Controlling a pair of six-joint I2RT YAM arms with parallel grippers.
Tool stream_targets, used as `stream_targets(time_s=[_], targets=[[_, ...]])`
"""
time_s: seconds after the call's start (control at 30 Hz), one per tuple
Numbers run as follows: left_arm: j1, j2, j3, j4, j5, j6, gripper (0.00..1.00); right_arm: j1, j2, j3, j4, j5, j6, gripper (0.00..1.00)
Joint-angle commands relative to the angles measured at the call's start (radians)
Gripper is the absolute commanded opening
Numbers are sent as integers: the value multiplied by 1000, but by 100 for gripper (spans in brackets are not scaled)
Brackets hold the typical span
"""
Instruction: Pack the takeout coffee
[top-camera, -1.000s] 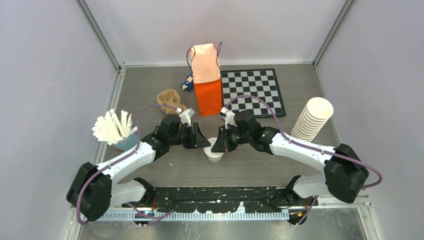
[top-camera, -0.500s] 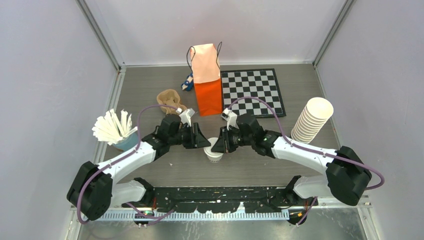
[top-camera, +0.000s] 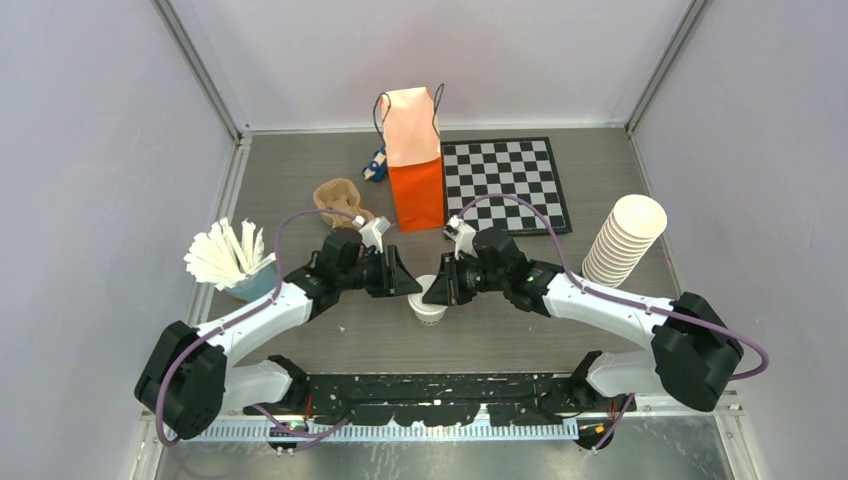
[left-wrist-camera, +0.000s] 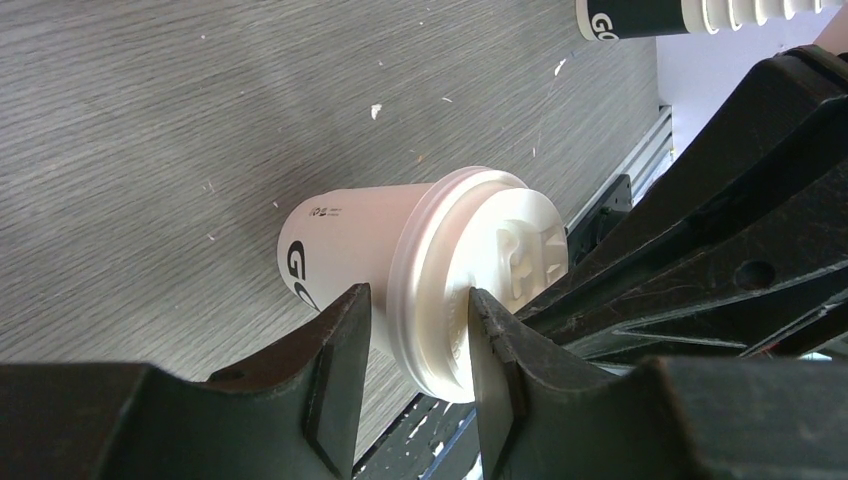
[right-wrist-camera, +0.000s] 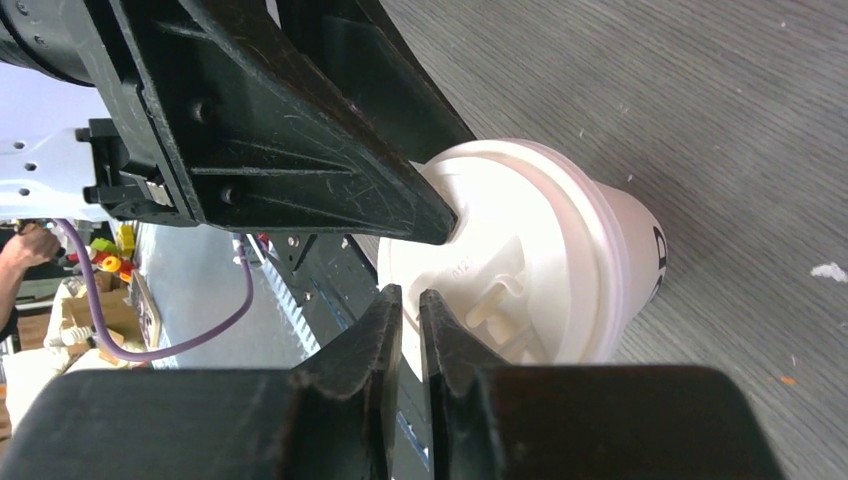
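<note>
- Left end effector (left-wrist-camera: 418, 296) pinches the lid rim of the coffee cup (left-wrist-camera: 350, 230). Right end effector (right-wrist-camera: 408, 293) is nearly pressed together, tips at the lid top.
- Cup stands on the tabletop (top-camera: 300, 170) between the arms, well short of the orange bag (top-camera: 415, 170).
- Step, likely: securing the grip. Next: the cup stays on the tabletop between the grippers.
- Bag upright, its contents hidden. The lid hides the cup's contents.

From above, the left gripper (top-camera: 408, 284) and right gripper (top-camera: 434, 291) cover the far rim of the takeout coffee (top-camera: 428, 312). Its black lettering is hidden behind a left finger (left-wrist-camera: 335, 370) after 1 letter.
</note>
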Motion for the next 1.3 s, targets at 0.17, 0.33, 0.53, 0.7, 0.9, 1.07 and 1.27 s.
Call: stream_targets(time_s=[0.17,0.33,0.53,0.7,0.9,1.07,1.27], targets=[[-17,25,0,-19,-17,22,40,1,-53,183,-374,81,-69,34],[-22,36,-2,31,24,3,39,1,-76,262,-472,168,-105,48],[-23,27,-1,66,46,-14,41,1,-61,329,-588,300,-171,58],[-23,-6,10,52,24,-13,52,1,-31,359,-616,324,-206,58],[-23,-47,53,-30,-14,20,60,-2,36,382,-600,298,-220,46],[-23,-87,74,-88,-49,48,60,-4,71,387,-578,265,-233,41],[-23,-102,65,-101,-52,55,57,-6,104,391,-578,261,-255,38]])
